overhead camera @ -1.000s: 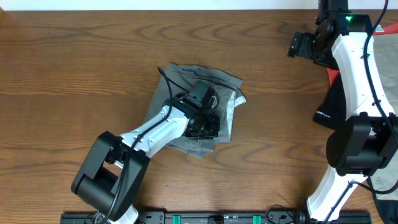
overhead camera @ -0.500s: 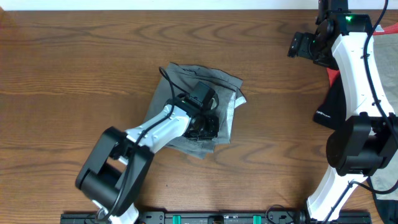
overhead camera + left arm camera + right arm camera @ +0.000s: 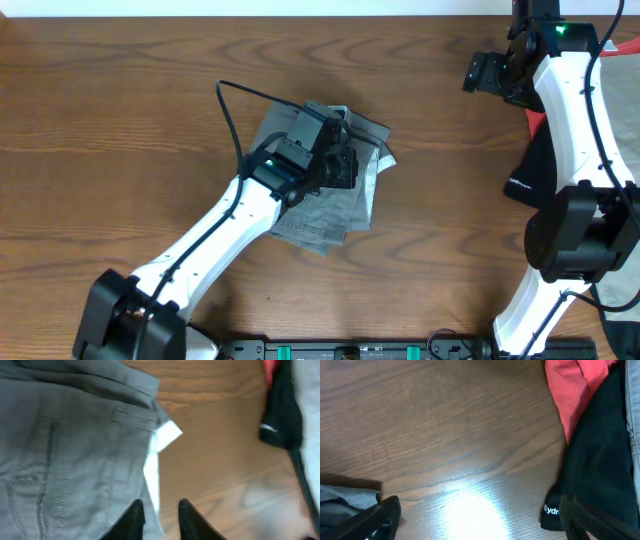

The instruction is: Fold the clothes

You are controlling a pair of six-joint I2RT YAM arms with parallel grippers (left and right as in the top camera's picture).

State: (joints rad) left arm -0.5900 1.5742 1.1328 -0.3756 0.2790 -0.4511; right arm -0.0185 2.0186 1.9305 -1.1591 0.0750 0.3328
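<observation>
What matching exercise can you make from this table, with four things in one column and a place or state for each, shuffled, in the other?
Things
1. grey shorts
2. black garment
3. red garment
4. right tool

Places or states
A. open, holding nothing
B. middle of the table, partly under the left arm
C. right side of the table, small white logo showing
D. far right edge, only a sliver seen from above

Pairs: 1-B, 2-C, 3-D, 4-A
</observation>
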